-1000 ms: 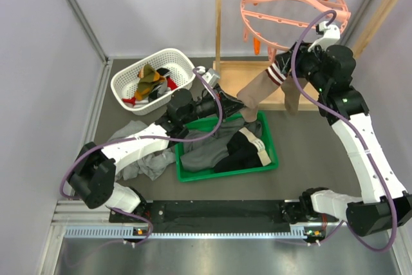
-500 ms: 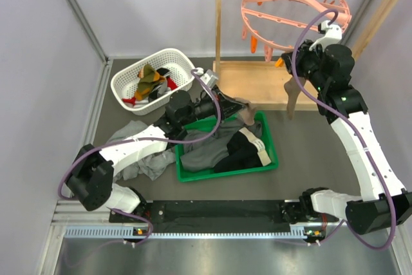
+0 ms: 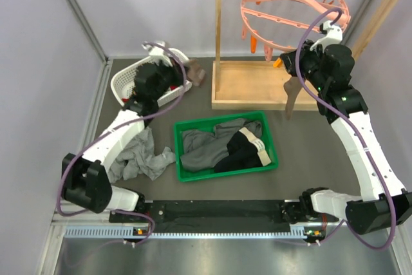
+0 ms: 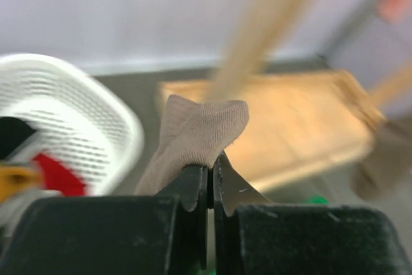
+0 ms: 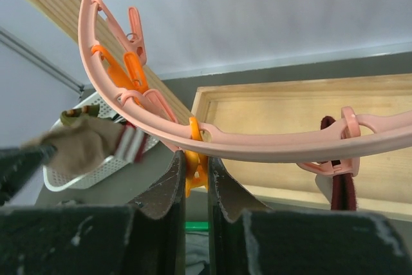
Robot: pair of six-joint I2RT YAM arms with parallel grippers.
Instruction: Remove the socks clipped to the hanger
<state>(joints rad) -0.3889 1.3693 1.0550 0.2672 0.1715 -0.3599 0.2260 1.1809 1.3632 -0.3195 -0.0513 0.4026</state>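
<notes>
Blurred tan sock clamped in the left gripper points upward, while the right gripper pinches the hanger's orange clip, partly hidden.

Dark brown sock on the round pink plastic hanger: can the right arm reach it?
Probably yes: the sock hangs beside the right gripper, nothing between, but the jaws pinch an orange clip.

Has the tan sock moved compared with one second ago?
Yes. The tan sock, shut in the left gripper, went left from above the green tray to the white basket.
</notes>
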